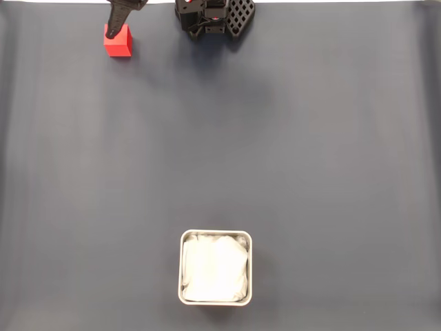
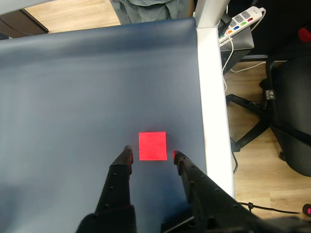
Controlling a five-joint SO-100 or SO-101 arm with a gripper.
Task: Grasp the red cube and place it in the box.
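Wrist view, one red cube [image 2: 152,145], two fingers [image 2: 127,156]

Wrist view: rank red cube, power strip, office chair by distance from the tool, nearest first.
1. red cube, just ahead of the open tool, between its fingertips.
2. office chair, on the floor to the right.
3. power strip, top right, past the table edge.

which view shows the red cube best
The wrist view: the small solid matte red cube sits unobstructed, its top face whole, just ahead of the open hand. In the fixed view the cube lies near the top edge, with a dark finger overlapping its upper left corner.
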